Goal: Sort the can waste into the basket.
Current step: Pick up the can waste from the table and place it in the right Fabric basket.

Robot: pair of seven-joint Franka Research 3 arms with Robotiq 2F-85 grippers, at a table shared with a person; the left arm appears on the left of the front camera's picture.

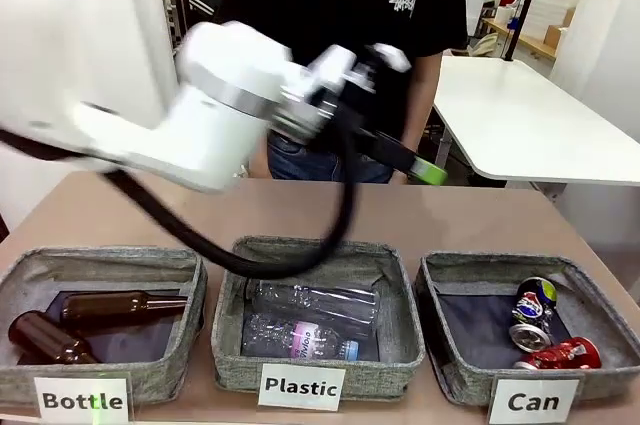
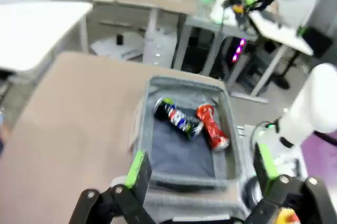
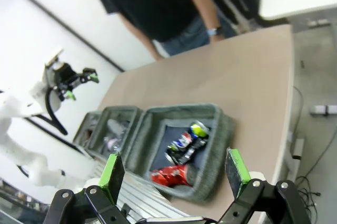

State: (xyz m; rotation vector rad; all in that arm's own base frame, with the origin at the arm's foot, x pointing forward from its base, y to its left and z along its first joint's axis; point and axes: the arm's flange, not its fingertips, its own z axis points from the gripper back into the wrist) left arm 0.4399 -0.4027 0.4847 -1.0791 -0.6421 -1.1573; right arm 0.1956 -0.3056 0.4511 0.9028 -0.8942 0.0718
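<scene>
The grey "Can" basket point(image 1: 498, 263) stands at the table's front right. Two cans lie inside it: a dark one with blue, red and white marks point(image 1: 534, 301) and a shiny red one point(image 1: 562, 353). My left gripper point(image 1: 425, 167) hangs high over the table's far middle, blurred by motion. In the left wrist view its fingers point(image 2: 138, 168) stand wide apart and empty above the basket point(image 2: 187, 83), with the dark can point(image 2: 178, 118) and the red can point(image 2: 212, 126) side by side. My right gripper point(image 3: 174, 168) is open and empty, pointing toward the basket point(image 3: 181, 109), dark can point(image 3: 187, 140) and red can point(image 3: 171, 175).
A "Plastic" basket point(image 1: 232, 345) with clear bottles sits in the middle and a "Bottle" basket point(image 1: 190, 290) with brown glass bottles at the left. A person in a black shirt point(image 1: 350, 5) stands at the far edge. A white table point(image 1: 520, 115) lies behind on the right.
</scene>
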